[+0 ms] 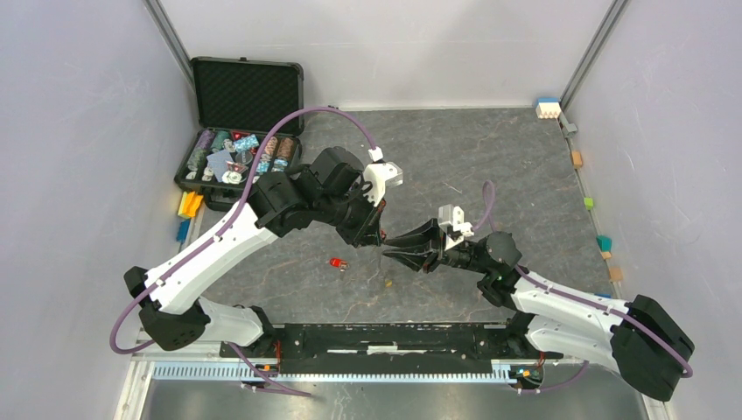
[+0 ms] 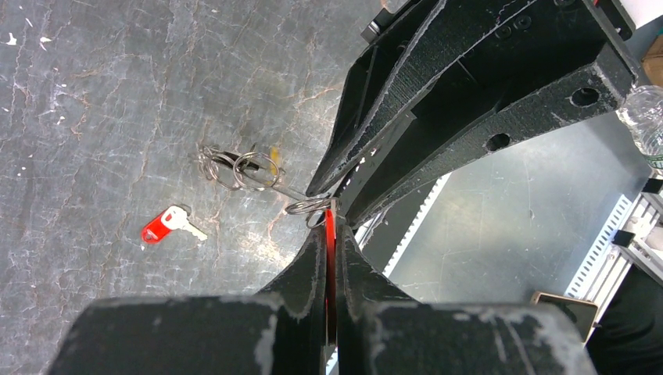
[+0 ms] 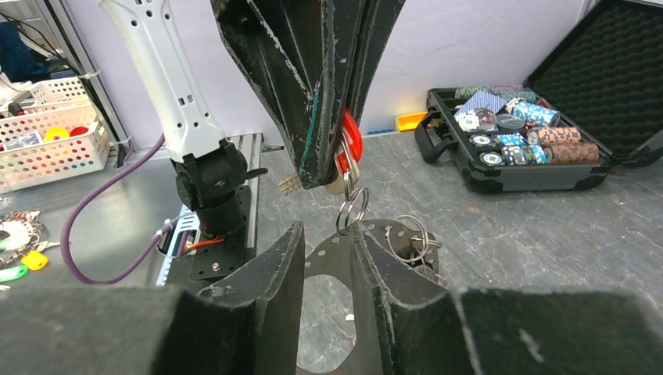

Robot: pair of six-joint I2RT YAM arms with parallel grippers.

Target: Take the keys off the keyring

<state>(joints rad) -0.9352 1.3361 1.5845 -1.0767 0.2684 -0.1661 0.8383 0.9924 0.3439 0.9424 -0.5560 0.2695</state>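
One loose red key [image 1: 338, 262] lies toward the tabletop's [image 1: 525, 157] near edge. Left pincer [image 2: 329, 225], closed, grips a second red key [image 3: 353, 139]; right pincer [image 3: 327, 234], partly open, closes on the keyring [image 3: 388, 233] above mid-tabletop (more keys apparently hang on it).

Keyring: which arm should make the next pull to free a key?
Left. The left gripper is shut on a red key, so it can pull, while the right gripper is still closing on the keyring as an anchor.
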